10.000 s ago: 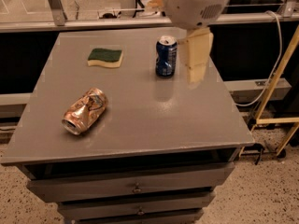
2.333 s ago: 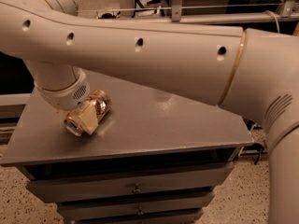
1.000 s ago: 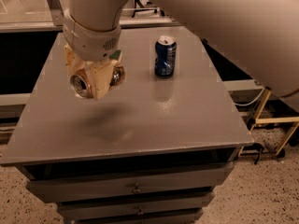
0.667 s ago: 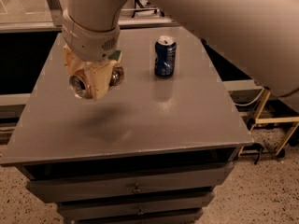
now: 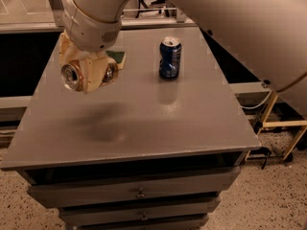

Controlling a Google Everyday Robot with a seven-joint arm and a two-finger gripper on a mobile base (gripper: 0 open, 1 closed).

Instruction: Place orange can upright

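My gripper (image 5: 88, 73) hangs above the left part of the grey table (image 5: 144, 123), shut on the orange can (image 5: 72, 75). The can lies sideways between the cream fingers (image 5: 93, 71), its silver top facing the camera, and its dented orange side shows at the right of the fingers. It is held well above the tabletop; its shadow falls on the table below. The arm fills the top of the view.
A blue can (image 5: 170, 57) stands upright at the back middle of the table. A green sponge (image 5: 116, 57) lies at the back left, partly hidden behind the gripper. Drawers are below the table's front edge (image 5: 139, 193). A yellow-framed cart (image 5: 283, 128) stands at the right.
Since ten seconds ago the gripper went from beside the blue can to the can lying at the left, closed on it and lifted it. Over the last second it moved a little up and to the left.
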